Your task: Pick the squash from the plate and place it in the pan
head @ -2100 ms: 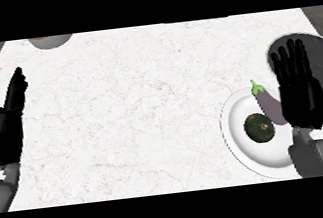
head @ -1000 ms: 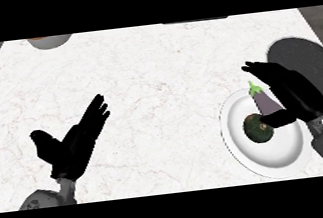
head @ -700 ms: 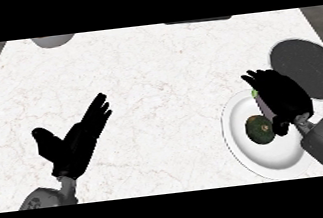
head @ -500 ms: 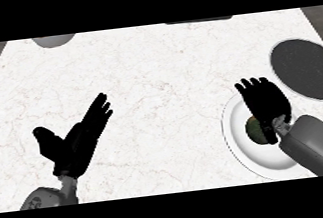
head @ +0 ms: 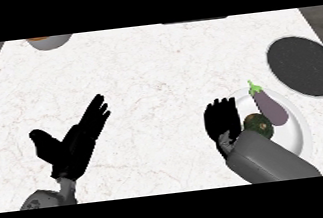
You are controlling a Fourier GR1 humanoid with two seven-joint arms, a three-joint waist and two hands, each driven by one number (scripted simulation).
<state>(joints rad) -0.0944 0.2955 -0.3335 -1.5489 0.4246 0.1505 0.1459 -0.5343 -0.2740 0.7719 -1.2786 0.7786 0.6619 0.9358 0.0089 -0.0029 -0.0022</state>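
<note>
The right hand (head: 222, 120) rises from its grey forearm (head: 268, 159) at the lower right, fingers straight and close together, pointing up the view, holding nothing; it lies over the left rim of the white plate (head: 295, 133), just left of the squash (head: 258, 124), and whether it touches the squash cannot be told. The squash, dark green and round, sits on the plate against the lower end of a purple eggplant (head: 270, 107), whose green stem points up and to the left. Up and to the right of the plate, close to its rim, lies the pan (head: 306, 66), a dark round pan with a pale rim, nothing in it, its handle running down toward the view's right edge. The left hand (head: 70, 144) shows at the lower left, well apart from the plate, open with fingers straight and slanting up to the right, thumb spread to the left, holding nothing. All of this stands on a white marble counter (head: 153, 71) with faint veins, grey floor showing past its upper corners. At the counter's far left edge a grey bowl (head: 49, 42) is partly cut off by the view.
</note>
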